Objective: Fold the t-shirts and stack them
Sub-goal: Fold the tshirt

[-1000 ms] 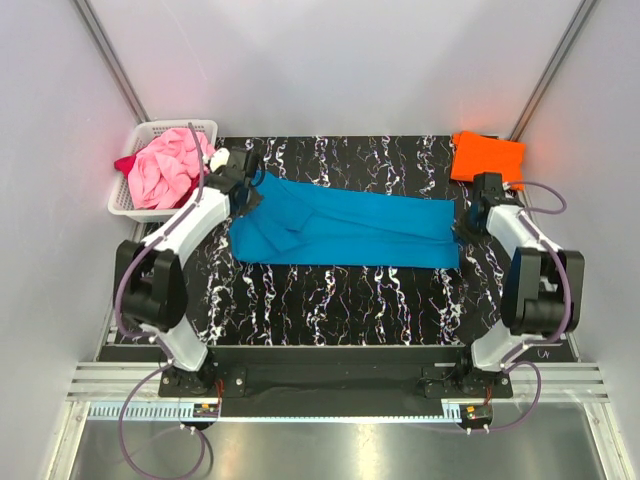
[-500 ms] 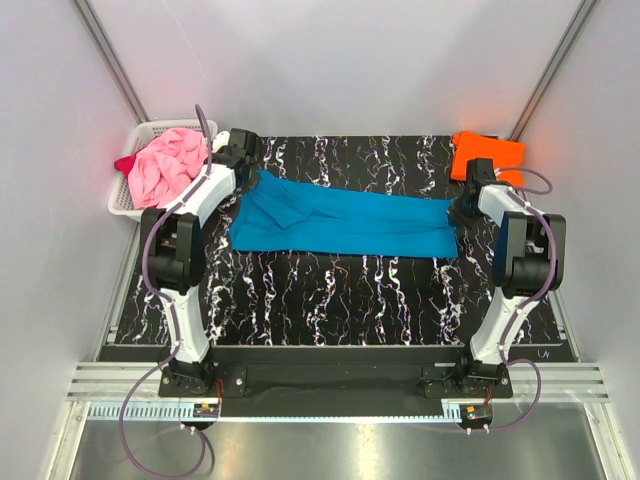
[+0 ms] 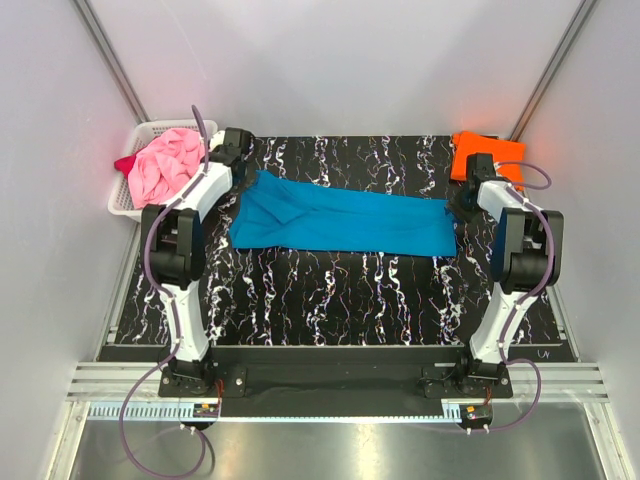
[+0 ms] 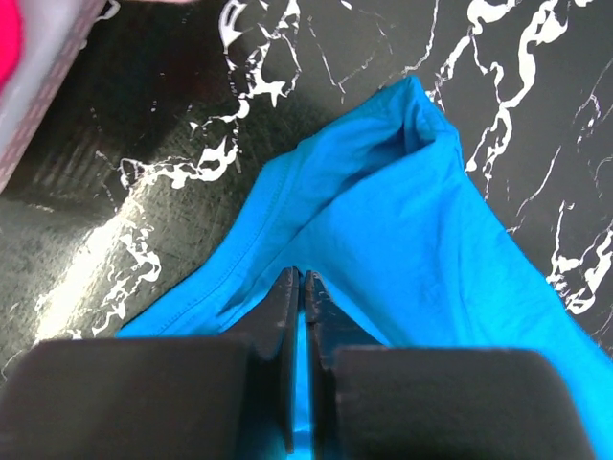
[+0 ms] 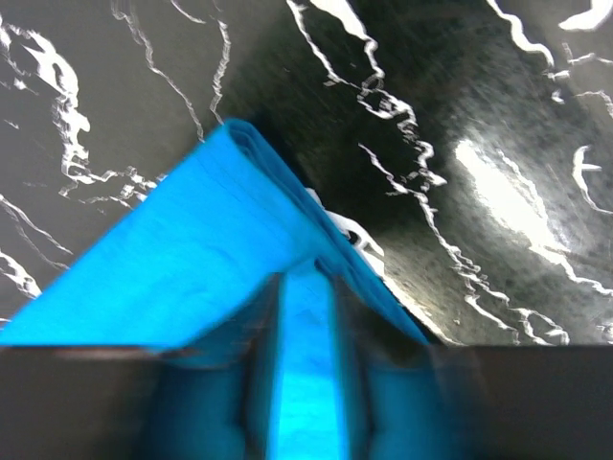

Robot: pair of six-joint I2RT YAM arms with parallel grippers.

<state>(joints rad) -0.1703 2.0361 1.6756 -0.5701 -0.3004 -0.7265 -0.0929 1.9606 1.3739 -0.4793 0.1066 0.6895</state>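
Observation:
The turquoise t-shirt (image 3: 340, 220) lies as a long folded strip across the marbled table. My left gripper (image 3: 243, 170) is at its far left corner. In the left wrist view that gripper (image 4: 302, 273) is shut on a thin fold of the turquoise cloth (image 4: 402, 220). My right gripper (image 3: 458, 205) is at the strip's far right corner. In the right wrist view its jaws (image 5: 306, 278) stand apart, with turquoise cloth (image 5: 192, 278) lying in the gap. The orange t-shirt (image 3: 488, 155) sits folded at the back right. The pink t-shirt (image 3: 165, 165) and the dark red t-shirt (image 3: 125, 163) are bunched up in a basket.
The white lattice basket (image 3: 118, 200) stands off the table's back left corner, close to my left arm. Grey walls close in the back and both sides. The black marbled table (image 3: 330, 300) lies bare in front of the strip.
Both arms have reached farther back and drawn the turquoise strip a little toward the far edge. The right jaws have parted, and the left jaws have eased slightly.

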